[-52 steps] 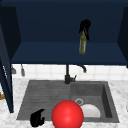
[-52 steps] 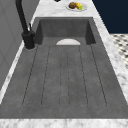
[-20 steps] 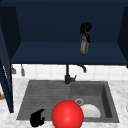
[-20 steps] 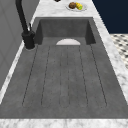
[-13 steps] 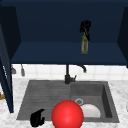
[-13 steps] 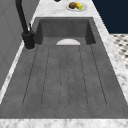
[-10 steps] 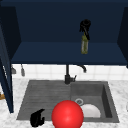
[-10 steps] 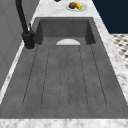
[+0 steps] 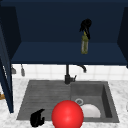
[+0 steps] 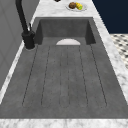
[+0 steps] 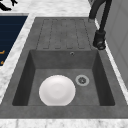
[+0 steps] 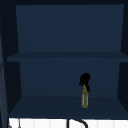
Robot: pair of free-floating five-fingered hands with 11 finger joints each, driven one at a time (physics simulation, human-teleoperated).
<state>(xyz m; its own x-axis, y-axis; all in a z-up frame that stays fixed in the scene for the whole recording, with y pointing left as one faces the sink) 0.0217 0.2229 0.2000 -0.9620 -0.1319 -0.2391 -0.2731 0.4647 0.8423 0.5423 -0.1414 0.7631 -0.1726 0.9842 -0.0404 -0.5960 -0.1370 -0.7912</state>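
While the right hand point(image 9: 85, 25) is at the top of the olive-green bottle point(image 9: 84, 45) without holding it, the bottle stands upright inside the open wall cabinet point(image 9: 62, 25), its base on the lower shelf point(image 9: 50, 53). The upper view puts the same hand point(image 12: 85, 79) on top of the bottle point(image 12: 84, 98), with a second shelf point(image 12: 50, 57) above and clear of both.

Handling the bottle well here, in my judgement, means keeping it plumb, since a grip taken from here would sit high on the neck and the body could swing below it; any lift or lowering should be straight and slow, and the base should stay well in from the shelf's front edge.

The left hand point(image 9: 37, 118) hovers low at the front left of the sink point(image 9: 107, 100), off the drainboard, fingers curled and holding nothing.

Directly below the cabinet stands the black tap point(image 9: 67, 75), under the bottle's line of descent, so a drop would strike it or the basin. A white plate point(image 11: 57, 90) lies flat in the basin beside the drain point(image 11: 82, 80). A large red ball point(image 9: 67, 115) appears in front of the sink, partly covering the plate in the front view. A dish of fruit point(image 10: 76, 6) rests on the marble surface point(image 10: 110, 50) beyond the basin, well apart from both hands.
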